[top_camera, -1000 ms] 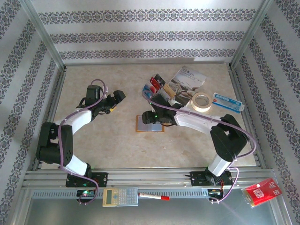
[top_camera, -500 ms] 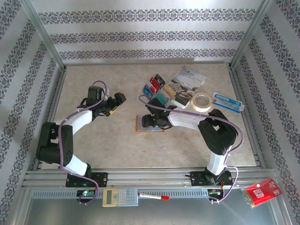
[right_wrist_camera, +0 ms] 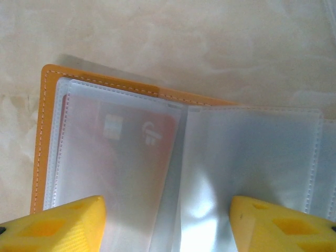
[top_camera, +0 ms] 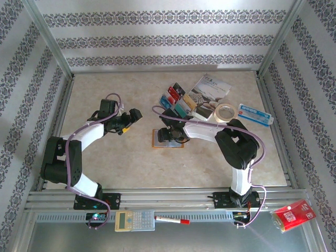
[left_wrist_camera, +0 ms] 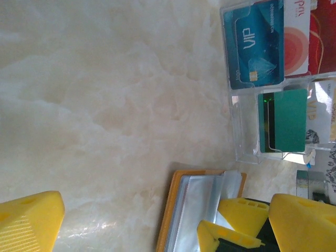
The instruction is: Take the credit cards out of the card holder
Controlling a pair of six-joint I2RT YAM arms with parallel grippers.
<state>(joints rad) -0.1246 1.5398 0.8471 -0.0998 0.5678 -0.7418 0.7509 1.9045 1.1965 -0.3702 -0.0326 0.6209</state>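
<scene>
The table [top_camera: 121, 157] is viewed from above and behind the arm bases, while the open card holder [top_camera: 164, 145] on it is shared at close range by both downward-facing wrist views.

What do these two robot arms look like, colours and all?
The left arm and right arm are black-and-white jointed segments on black bases, each trailed by a looping purple cable. Their fingers are chunky yellow plastic wedges.
</scene>
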